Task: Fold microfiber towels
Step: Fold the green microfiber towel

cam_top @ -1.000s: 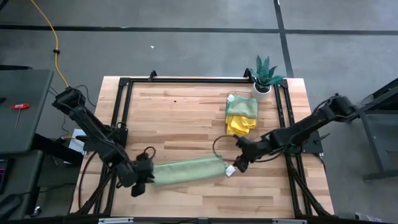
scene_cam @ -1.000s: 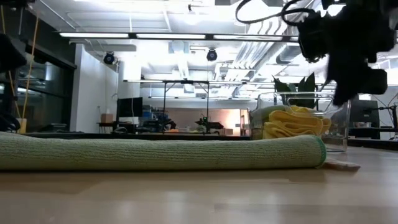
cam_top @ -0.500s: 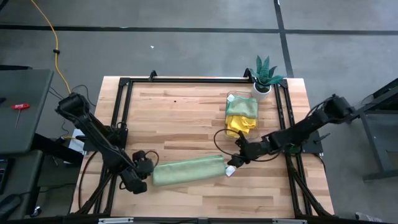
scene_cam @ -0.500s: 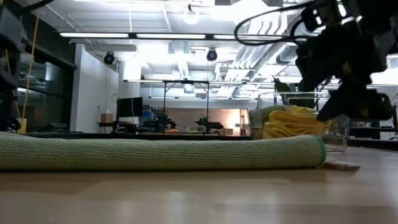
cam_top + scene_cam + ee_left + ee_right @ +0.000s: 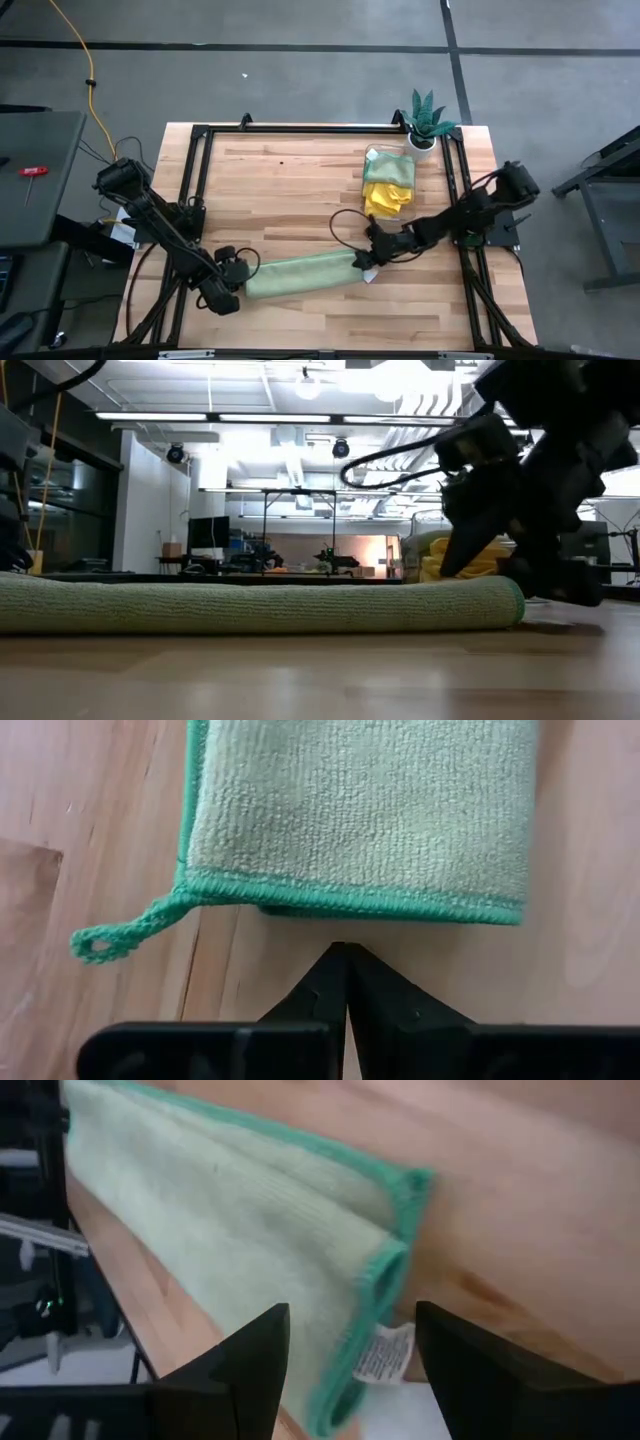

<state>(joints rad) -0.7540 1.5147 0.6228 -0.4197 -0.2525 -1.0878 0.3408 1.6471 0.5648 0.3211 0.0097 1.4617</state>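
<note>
Green towel, nubby folded strip; left fingers pinched empty, right fingers spread.

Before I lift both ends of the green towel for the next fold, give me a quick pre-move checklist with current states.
1. Left gripper holding its end of the green towel: not ok. Jaws are shut just short of the hem, gripping nothing.
2. Right gripper open at the other end: ok. Jaws are spread around the corner with the label, not yet closed.
3. Towel flat on the table: ok, lying as a long folded strip.
4. Hanging loop free of the left jaws: ok.
5. Bin of towels and plant out of the way: ok.
</note>
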